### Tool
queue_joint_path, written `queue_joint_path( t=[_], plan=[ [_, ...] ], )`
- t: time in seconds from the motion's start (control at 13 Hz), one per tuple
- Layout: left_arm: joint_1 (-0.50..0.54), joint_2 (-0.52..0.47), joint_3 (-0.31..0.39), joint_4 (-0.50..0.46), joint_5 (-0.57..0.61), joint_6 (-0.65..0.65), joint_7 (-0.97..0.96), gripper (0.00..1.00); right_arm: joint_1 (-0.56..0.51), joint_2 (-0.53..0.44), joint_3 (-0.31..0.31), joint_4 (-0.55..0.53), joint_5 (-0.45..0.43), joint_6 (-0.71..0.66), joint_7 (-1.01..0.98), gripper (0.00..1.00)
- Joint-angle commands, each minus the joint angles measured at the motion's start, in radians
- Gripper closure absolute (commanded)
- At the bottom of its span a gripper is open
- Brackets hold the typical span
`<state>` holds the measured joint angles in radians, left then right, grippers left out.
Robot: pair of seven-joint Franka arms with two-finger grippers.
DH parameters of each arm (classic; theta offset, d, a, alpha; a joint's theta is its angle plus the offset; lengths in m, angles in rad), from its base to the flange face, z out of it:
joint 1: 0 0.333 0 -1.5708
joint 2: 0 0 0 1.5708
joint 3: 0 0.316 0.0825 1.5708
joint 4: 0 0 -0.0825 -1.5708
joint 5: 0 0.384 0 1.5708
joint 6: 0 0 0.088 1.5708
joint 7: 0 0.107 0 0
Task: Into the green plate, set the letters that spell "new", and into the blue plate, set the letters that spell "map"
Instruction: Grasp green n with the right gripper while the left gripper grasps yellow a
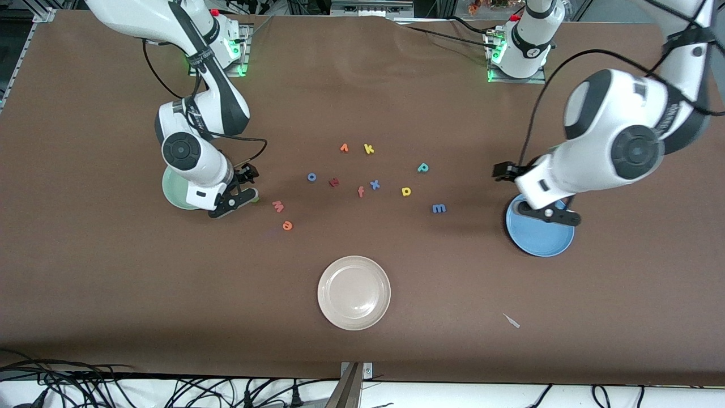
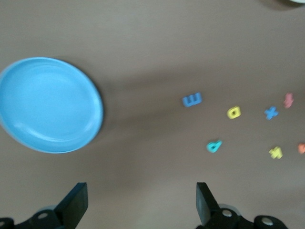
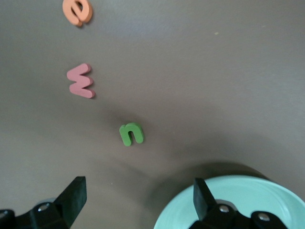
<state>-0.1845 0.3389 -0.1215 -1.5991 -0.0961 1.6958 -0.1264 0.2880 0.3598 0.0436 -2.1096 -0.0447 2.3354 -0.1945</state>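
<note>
Nearest the front camera: cream plate (image 1: pixel 354 292). Farther up, orange "e" (image 1: pixel 287 225), pink "w" (image 1: pixel 278 206), green "n" (image 3: pixel 131 134) just beside green plate (image 1: pixel 173 190); right gripper (image 1: pixel 235 198) over that rim, fingers spread, empty. Blue "m" (image 1: pixel 439 208), yellow "a" (image 1: pixel 406 191), teal "p" (image 1: pixel 422 167) mid-table. Left gripper (image 1: pixel 546 215) over blue plate (image 1: pixel 538 238), spread, empty.

Right arm bent low, left arm higher, left pincer (image 2: pixel 140 210) and right pincer (image 3: pixel 138 202) spread wide, empty.

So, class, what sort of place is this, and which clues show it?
Probably a robotics lab: two arms bolted to a brown-covered table, loose cables along its edge, and foam letters like the blue "m" set out beside plates.
</note>
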Motion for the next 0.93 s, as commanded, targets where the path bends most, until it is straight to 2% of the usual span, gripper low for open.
queue_joint_path(
  t=[0.0,0.23,0.39,0.62,0.77,0.85],
  plan=[
    [-0.126,0.073,0.011,0.008,-0.020,0.083,-0.198,0.00,0.010,0.010,0.001,-0.046,-0.014,0.079,-0.019,0.02],
    [-0.232,0.175,0.011,0.010,-0.020,0.230,-0.367,0.00,0.037,0.051,0.001,-0.041,-0.033,0.143,-0.031,0.09],
    [-0.288,0.241,0.013,0.008,-0.007,0.313,-0.452,0.00,0.045,0.079,0.001,-0.041,-0.116,0.182,-0.029,0.10],
    [-0.319,0.310,0.013,0.008,-0.005,0.392,-0.535,0.00,0.045,0.096,0.001,-0.041,-0.159,0.197,-0.037,0.12],
    [-0.334,0.331,0.013,-0.028,-0.002,0.468,-0.555,0.01,0.045,0.105,0.001,-0.040,-0.165,0.220,-0.040,0.22],
    [-0.336,0.327,0.014,-0.054,-0.001,0.505,-0.556,0.01,0.045,0.107,0.001,-0.039,-0.165,0.220,-0.040,0.30]
  ],
)
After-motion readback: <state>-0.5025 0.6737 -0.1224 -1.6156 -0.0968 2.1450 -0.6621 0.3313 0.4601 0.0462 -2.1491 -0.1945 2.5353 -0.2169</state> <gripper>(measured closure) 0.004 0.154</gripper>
